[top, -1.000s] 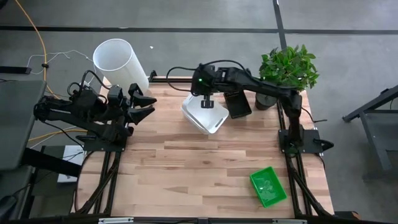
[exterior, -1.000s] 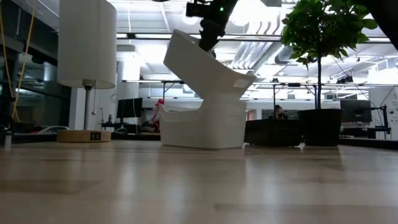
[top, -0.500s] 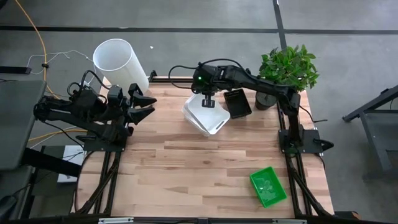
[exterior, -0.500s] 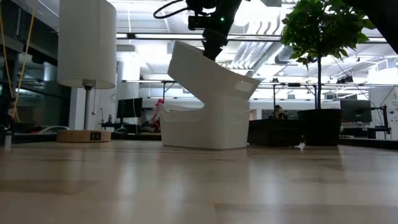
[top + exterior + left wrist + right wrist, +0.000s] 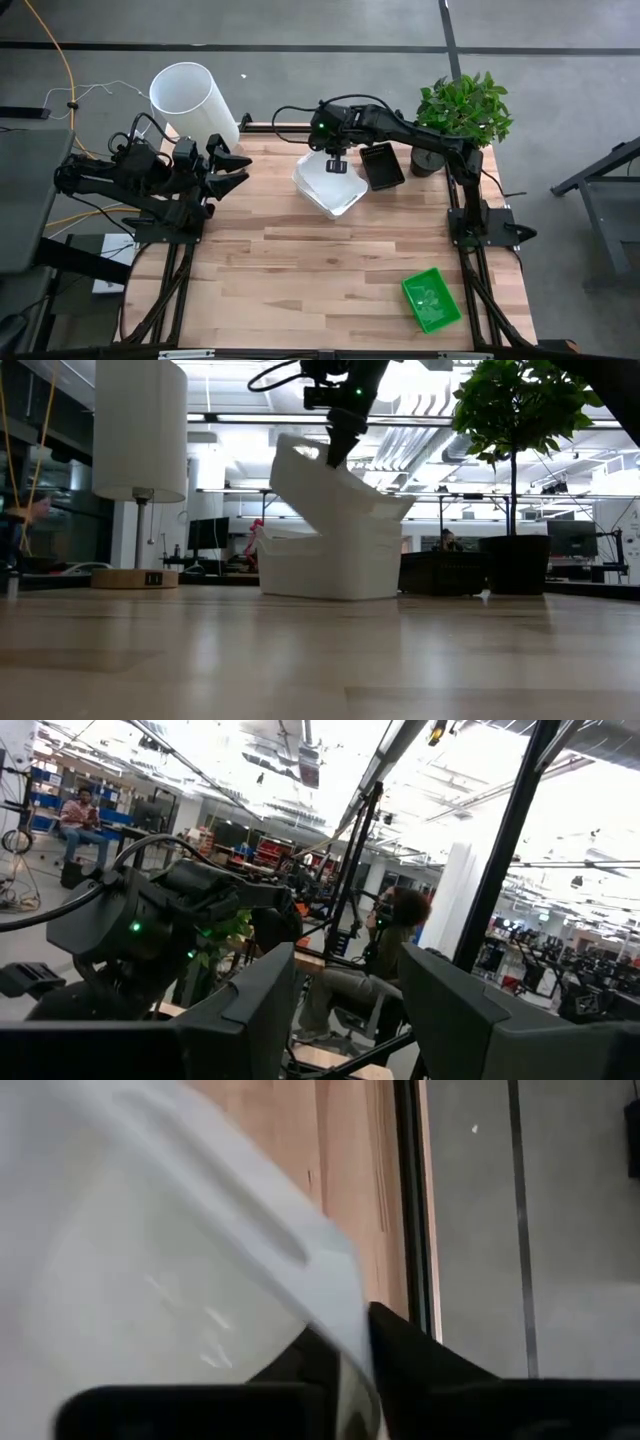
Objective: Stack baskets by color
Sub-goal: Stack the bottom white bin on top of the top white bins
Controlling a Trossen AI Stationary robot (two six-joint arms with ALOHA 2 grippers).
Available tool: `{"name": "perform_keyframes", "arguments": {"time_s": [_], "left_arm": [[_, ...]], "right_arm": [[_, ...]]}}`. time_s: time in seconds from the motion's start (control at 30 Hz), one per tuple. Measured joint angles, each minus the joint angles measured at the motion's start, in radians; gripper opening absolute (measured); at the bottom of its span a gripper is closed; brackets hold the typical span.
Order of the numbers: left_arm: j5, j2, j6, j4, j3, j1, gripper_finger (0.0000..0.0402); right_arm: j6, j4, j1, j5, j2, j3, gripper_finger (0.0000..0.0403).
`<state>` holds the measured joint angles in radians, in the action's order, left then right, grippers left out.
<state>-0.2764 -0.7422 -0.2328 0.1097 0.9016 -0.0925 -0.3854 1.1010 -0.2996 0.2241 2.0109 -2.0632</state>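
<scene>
R gripper over far table edge, fingers pinching rim of tilted white basket, seemingly | basket sits lower into white one beneath vs 1 s ago | L gripper parked left, jaws spread.

Tall white cylinder standing at far left corner of wooden bench, resting on round wooden base (base showing only in low view). Potted green plant sitting at far right corner, dark pot under leaves. Yellow cable trailing across grey floor beside bench. Seated person showing in room behind.
</scene>
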Motion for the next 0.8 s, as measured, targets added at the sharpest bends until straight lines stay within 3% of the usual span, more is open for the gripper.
{"name": "perform_keyframes", "arguments": {"time_s": [0.37,0.47,0.6,0.7,0.8], "left_arm": [[0.000,0.000,0.000,0.000,0.000,0.000,0.0170],[0.000,0.000,0.000,0.000,0.000,0.000,0.0170],[0.000,0.000,0.000,-0.007,0.000,0.000,0.0170],[0.000,0.000,0.000,-0.012,0.000,0.000,0.0170],[0.000,0.000,0.000,-0.014,0.000,0.000,0.0170]], "right_arm": [[-0.010,0.053,0.001,0.003,0.000,-0.038,0.0193],[0.045,0.122,0.001,-0.039,-0.001,-0.087,0.0209],[0.182,0.257,-0.014,-0.209,-0.007,-0.115,0.0213],[0.229,0.306,-0.019,-0.259,-0.017,-0.060,0.0213],[0.278,0.226,-0.020,-0.263,-0.050,0.076,0.0213]]}}
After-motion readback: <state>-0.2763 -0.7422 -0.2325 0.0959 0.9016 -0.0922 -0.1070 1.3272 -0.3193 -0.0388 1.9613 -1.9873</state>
